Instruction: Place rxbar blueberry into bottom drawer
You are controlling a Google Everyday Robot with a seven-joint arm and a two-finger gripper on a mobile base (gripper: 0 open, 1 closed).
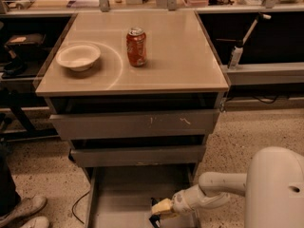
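Camera view: the pale, rounded gripper [159, 209] is seen low over the smooth grey metal floor of the open bottom drawer [118, 194]. The bar [154, 219] appears as a dark flat sliver at its tip; whether it is clamped cannot be told.

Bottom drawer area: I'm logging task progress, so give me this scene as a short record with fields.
bottom drawer: pulled open, grey floor showing
tool: low over the drawer's front right part
rxbar blueberry: dark shape at the tool's tip, likely it; hard to tell
arm: reaches in from the right
cabinet top: holds upright soda can and white bowl, apart
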